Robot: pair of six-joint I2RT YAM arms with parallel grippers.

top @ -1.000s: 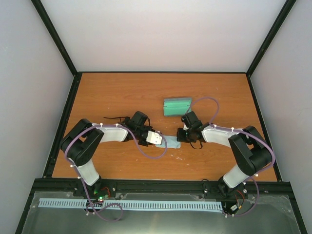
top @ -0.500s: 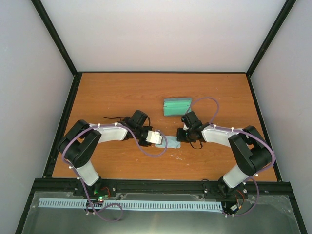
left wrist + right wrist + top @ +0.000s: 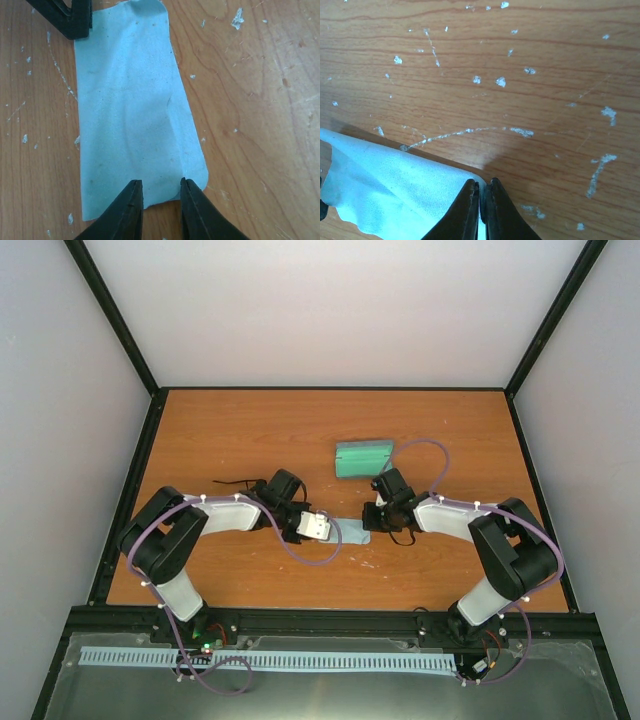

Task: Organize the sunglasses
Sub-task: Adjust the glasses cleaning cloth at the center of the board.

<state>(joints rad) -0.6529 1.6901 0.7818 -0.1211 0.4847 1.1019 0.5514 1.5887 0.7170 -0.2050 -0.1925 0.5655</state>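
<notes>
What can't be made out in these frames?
Sunglasses: no view shows them clearly. The top view has only a thin black shape beside the left arm, too small to identify.
Case: top view, too small to see contents.
Cloth: top view, only the ends hidden by left end effector and right end effector.
Cloth contact: left wrist view, bottom edge crops the fingers.

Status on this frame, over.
Left pincer open over pale blue cloth edge. Right pincer shut on cloth corner. Sunglasses not held; maybe thin black shape by left arm. Green-lined case behind, untouched.
</notes>
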